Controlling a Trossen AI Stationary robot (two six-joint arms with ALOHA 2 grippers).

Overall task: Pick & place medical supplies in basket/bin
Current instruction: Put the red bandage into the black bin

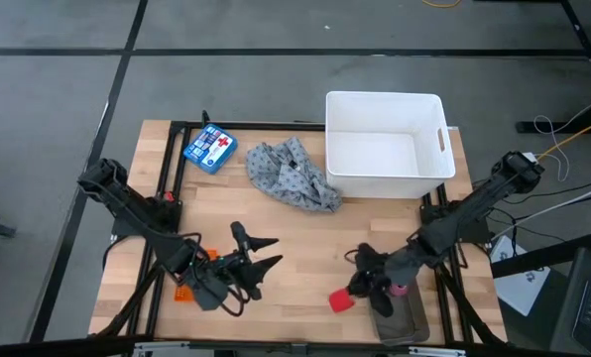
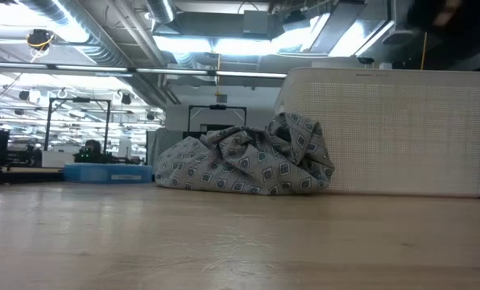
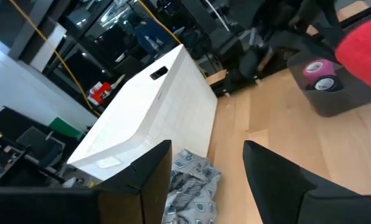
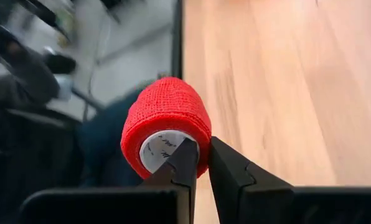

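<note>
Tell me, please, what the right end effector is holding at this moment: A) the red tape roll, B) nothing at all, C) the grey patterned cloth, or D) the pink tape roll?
A. In the right wrist view, the right end effector is shut on the wall of the red tape roll, with one finger inside its core; the grey patterned cloth lies apart beside the white tub.

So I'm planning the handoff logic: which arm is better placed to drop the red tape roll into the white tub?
The right. Its gripper is shut on the red tape roll, and the white tub sits on its side of the table. The left gripper is open and empty.
</note>
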